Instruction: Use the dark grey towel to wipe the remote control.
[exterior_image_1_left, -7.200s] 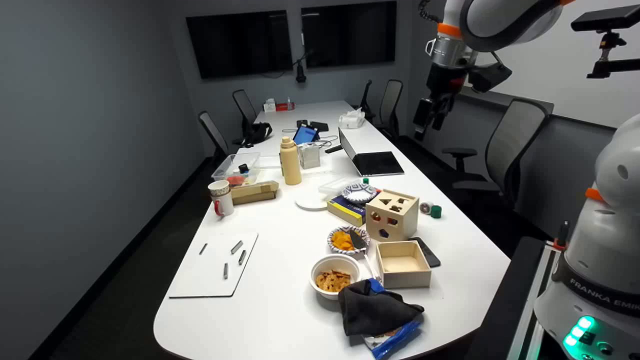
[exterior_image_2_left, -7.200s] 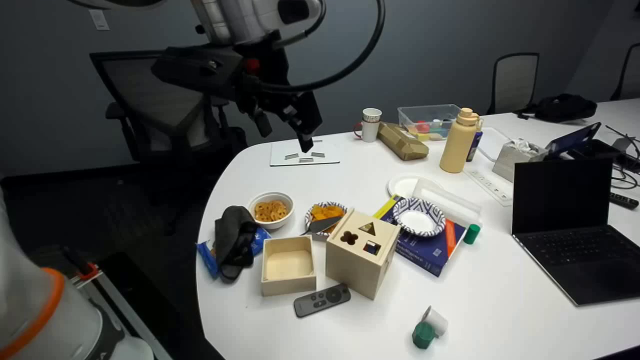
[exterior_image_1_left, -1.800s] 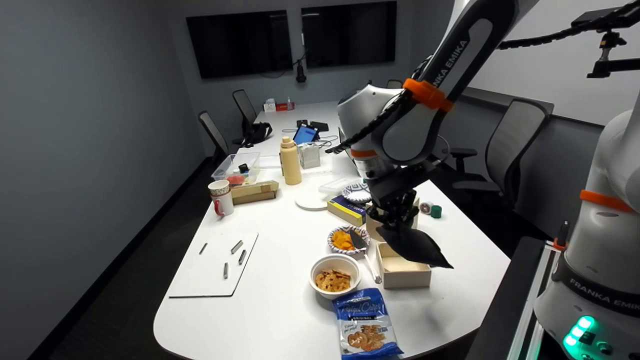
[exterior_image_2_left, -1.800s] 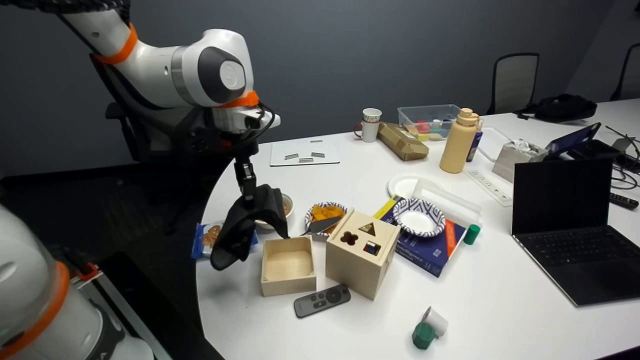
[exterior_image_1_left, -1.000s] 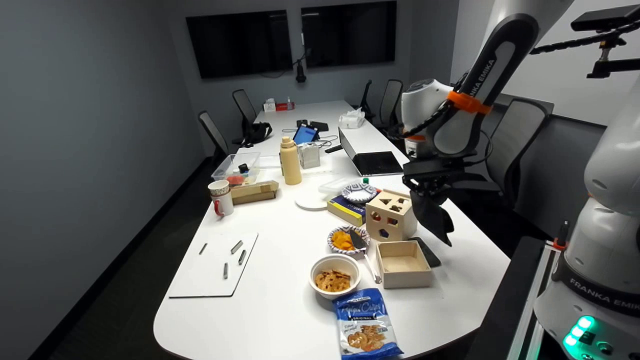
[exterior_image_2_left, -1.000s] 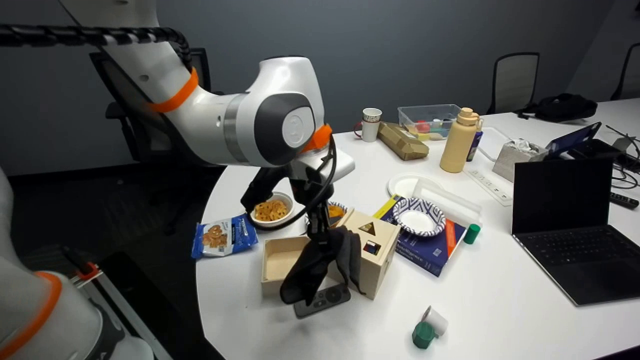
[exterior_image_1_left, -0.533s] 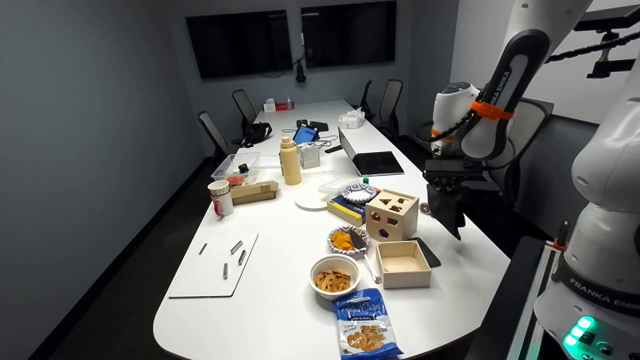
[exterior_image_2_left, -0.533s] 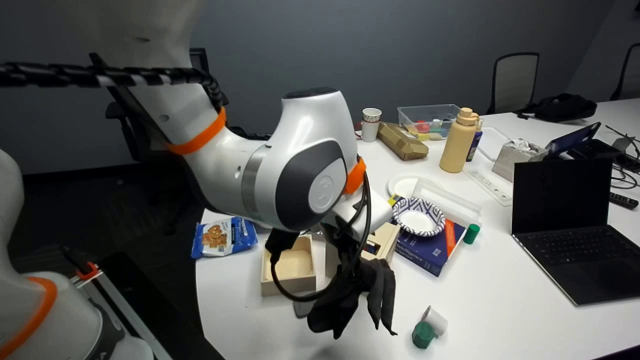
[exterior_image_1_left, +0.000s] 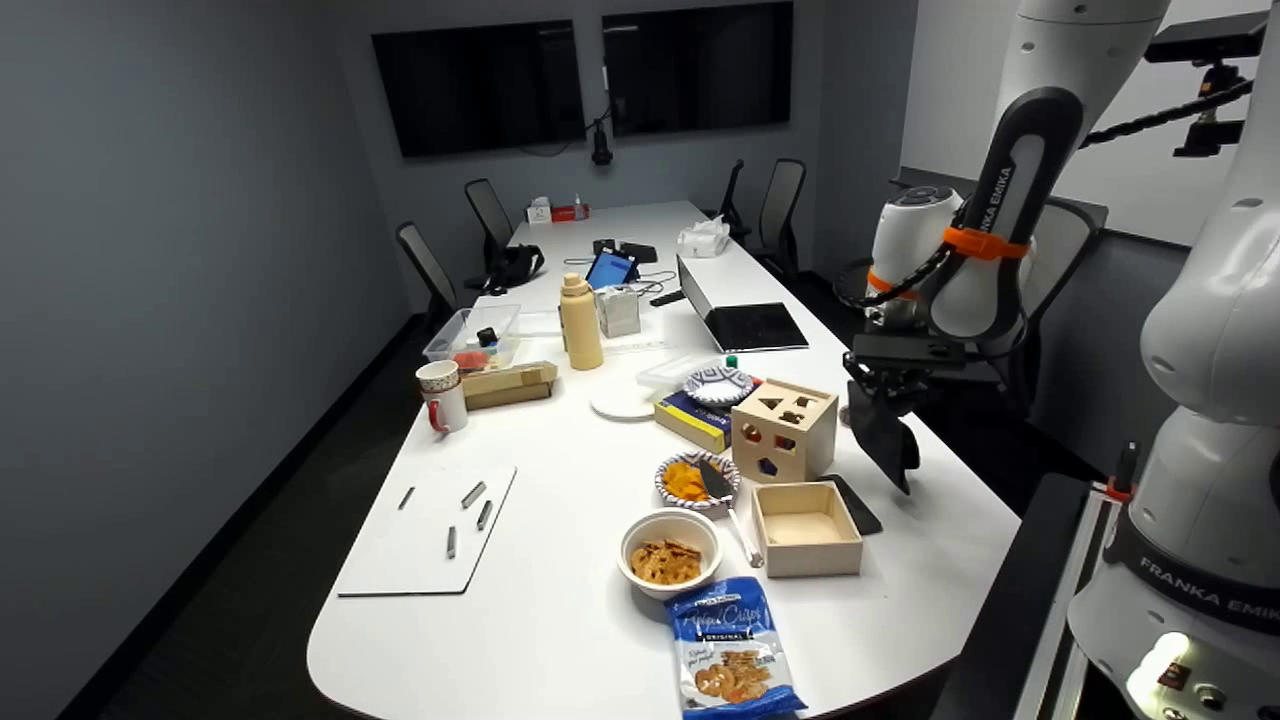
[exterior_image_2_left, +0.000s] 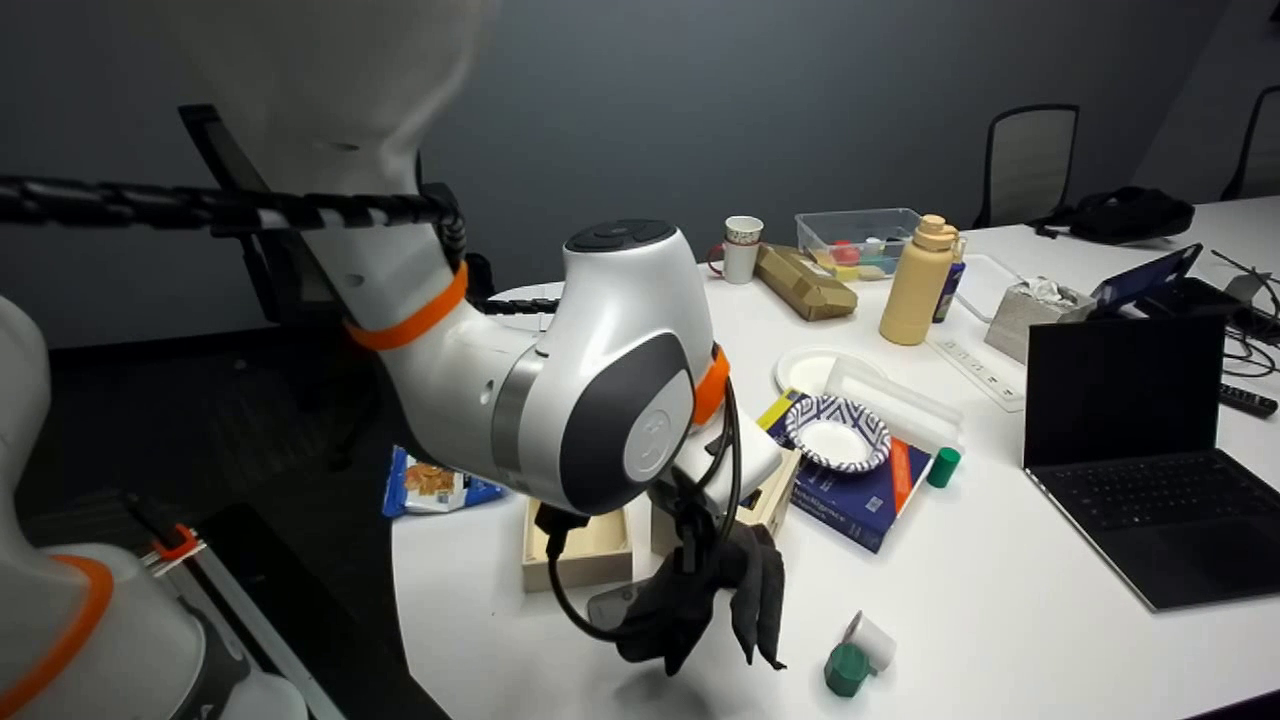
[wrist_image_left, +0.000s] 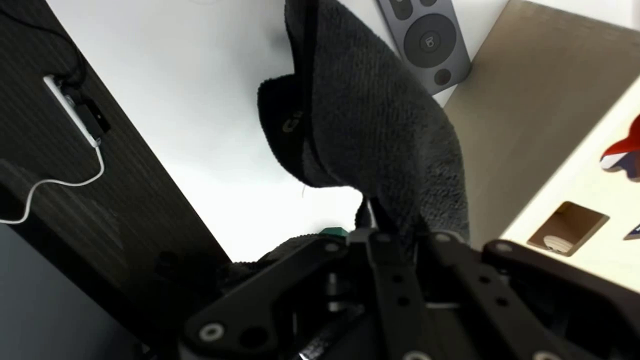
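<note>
Grey walls (exterior_image_1_left: 200, 300) and two dark screens (exterior_image_1_left: 480, 90) are set behind a white desk (exterior_image_1_left: 570, 540). A fold of the dark grey towel (wrist_image_left: 382, 120) is pinched in the narrowed tool (wrist_image_left: 400, 237). In an exterior view, the remote control (exterior_image_1_left: 852, 504) is seen lying on the desk, apart from the hanging towel and toward seven o'clock of it. The step in hand is therefore judged to be the approach, with the wipe not yet done. Next, the towel should be shifted toward one o'clock as seen in the wrist view, lowered flat, and drawn along the remote control.

From left to right are counted: one board (exterior_image_1_left: 420, 540) with four metal pieces (exterior_image_1_left: 484, 514), one mug (exterior_image_1_left: 452, 412) with one cup (exterior_image_1_left: 438, 376) stacked at its top, one beige bottle (exterior_image_1_left: 582, 330), one white bowl (exterior_image_1_left: 670, 524), two patterned dishes (exterior_image_2_left: 838, 445), one snack bag (exterior_image_1_left: 735, 650), one laptop (exterior_image_1_left: 757, 326) with a second remote (exterior_image_1_left: 667, 298) at its nine o'clock, one sorting cube (exterior_image_1_left: 808, 440), one lidless box (exterior_image_1_left: 815, 560), the one remote control to be wiped, and one towel.
</note>
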